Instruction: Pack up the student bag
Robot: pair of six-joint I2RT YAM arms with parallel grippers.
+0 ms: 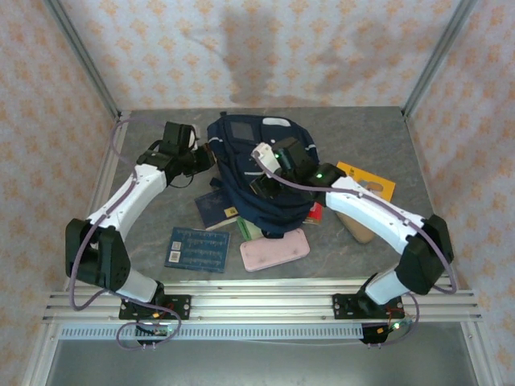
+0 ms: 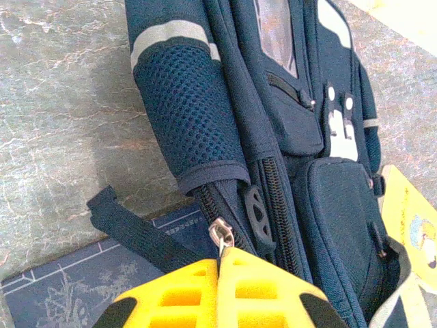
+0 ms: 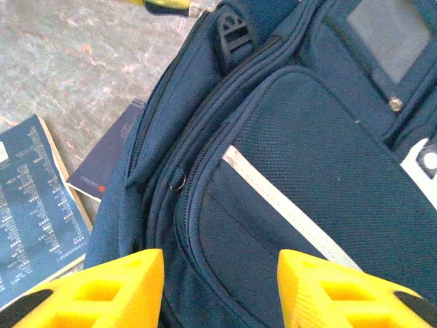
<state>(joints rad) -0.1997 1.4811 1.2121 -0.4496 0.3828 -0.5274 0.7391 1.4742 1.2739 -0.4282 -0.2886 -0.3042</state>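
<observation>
Mid-tabletop, nearer far edge, sat student bag [image 1: 261, 173]. On zipper pull [image 2: 222, 234], left hand [image 2: 220, 251] was pinched shut; right hand [image 3: 220, 265] hung open above front pocket [image 3: 307, 171]. Toward near edge, pink case [image 1: 274, 248], blue book [image 1: 197, 248] lay outside bag. Packing looked barely begun.

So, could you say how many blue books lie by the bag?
2: a dark navy book at the student bag's edge, a lighter printed book beside the pink case. More may hide underneath.

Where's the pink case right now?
Top view: the pink case lies at the near edge of the student bag, right of the blue printed sheet.
</observation>
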